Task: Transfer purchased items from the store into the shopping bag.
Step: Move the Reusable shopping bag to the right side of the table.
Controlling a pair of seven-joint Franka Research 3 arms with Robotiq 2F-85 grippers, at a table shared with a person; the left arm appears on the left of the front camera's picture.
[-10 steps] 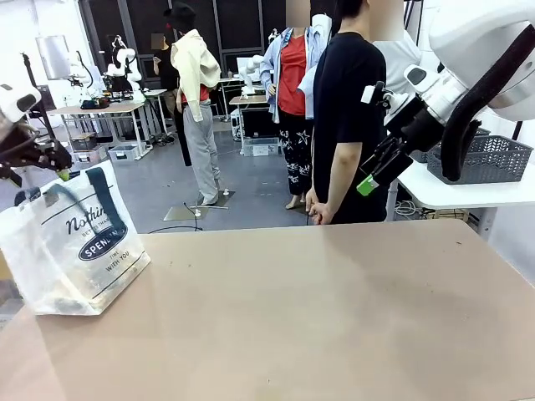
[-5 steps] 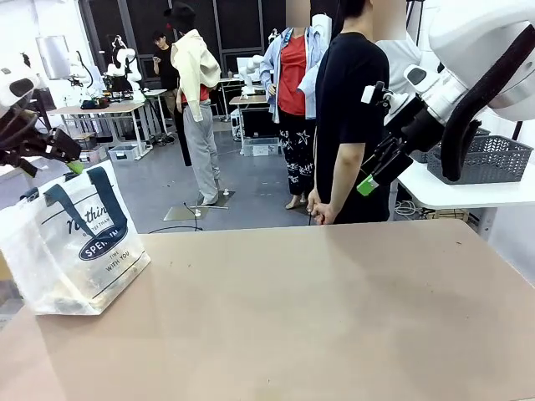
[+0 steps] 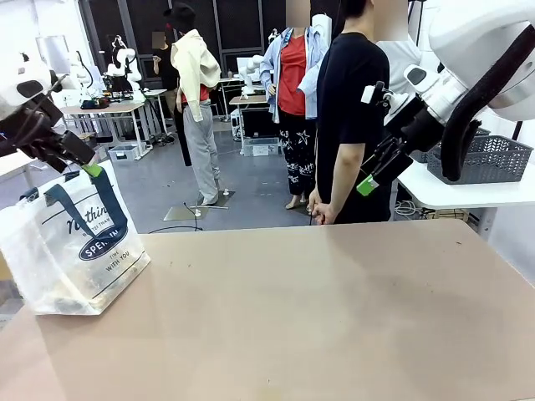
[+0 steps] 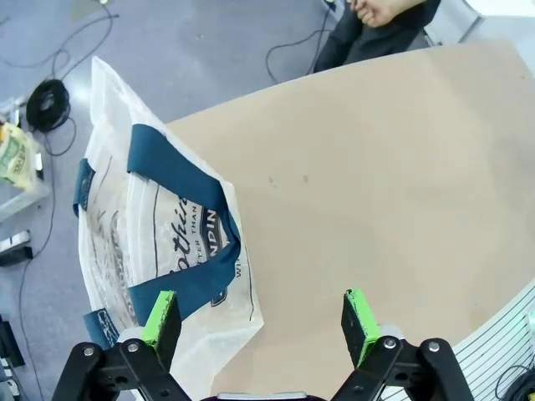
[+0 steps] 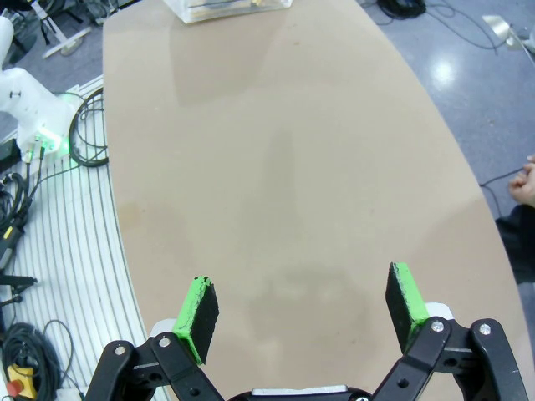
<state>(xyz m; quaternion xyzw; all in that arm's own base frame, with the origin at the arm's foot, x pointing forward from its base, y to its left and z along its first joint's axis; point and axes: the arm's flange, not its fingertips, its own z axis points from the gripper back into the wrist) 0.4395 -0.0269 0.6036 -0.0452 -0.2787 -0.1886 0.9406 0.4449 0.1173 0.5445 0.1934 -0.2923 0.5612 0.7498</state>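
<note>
shopping bag (image 3: 71, 251): I can't make out its contents through the plastic | lettering half covered by the navy straps | its far end cut by right wrist view's top edge | person's hand (image 5: 524, 184) beyond the counter (image 3: 318, 317), clipped at frame edge

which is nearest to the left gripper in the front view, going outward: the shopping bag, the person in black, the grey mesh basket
1. The shopping bag: directly below the open left gripper, at the table's left edge.
2. The person in black: across the table, right of centre.
3. The grey mesh basket: far right, on a white side table.
</note>
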